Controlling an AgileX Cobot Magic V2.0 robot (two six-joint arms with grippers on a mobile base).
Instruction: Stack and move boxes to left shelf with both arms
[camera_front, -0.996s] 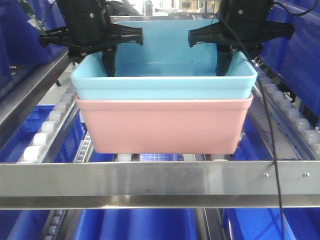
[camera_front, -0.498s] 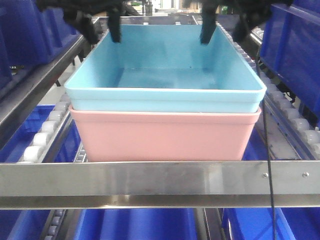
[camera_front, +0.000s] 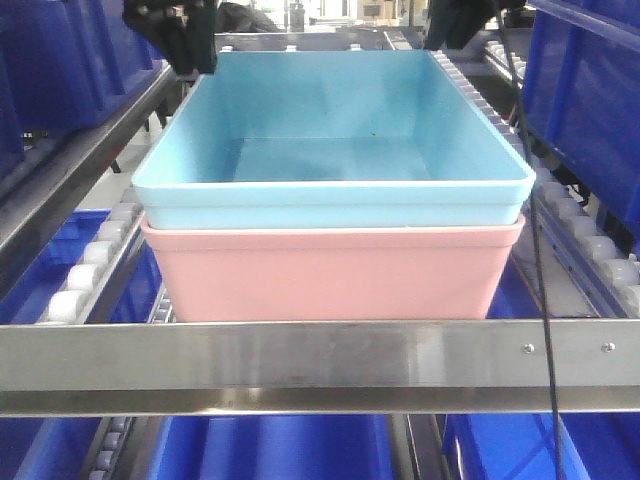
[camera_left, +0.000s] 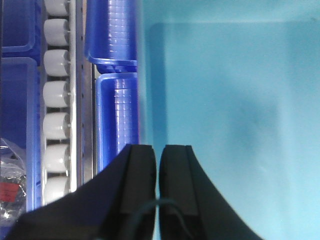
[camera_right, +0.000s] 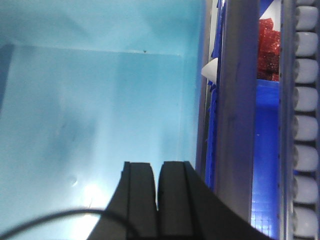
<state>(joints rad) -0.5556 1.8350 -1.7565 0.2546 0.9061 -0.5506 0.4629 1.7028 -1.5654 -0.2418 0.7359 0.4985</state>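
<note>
A: Where are the boxes seen?

B: The light blue box (camera_front: 330, 140) is nested in the salmon pink box (camera_front: 330, 270), and the stack is carried on the middle shelf (camera_front: 320, 365), on its rails of white rollers (camera_front: 85, 275), just behind the flat steel front bar. The pink box's lower edge is hidden by that bar in the front view.

A: How are the grippers placed?

B: The left gripper (camera_left: 159, 165) is seen in its wrist view with the fingers pressed together, only a thin seam being left between them; nothing is held. It is poised over the blue box's side rim, with the box's pale floor to one side and dark blue bins (camera_left: 115, 115) and rollers to the other. The right gripper (camera_right: 158, 180) is likewise closed on nothing, and is held above the blue box's interior near its opposite wall, beside a steel rail (camera_right: 237, 100).

A: And in the front view?

B: Only dark parts of the arms are shown at the top edge, behind the far corners of the stack. A black cable (camera_front: 545, 300) is hung down across the front bar on the right. More dark blue bins are seen below the shelf and to both sides.
</note>
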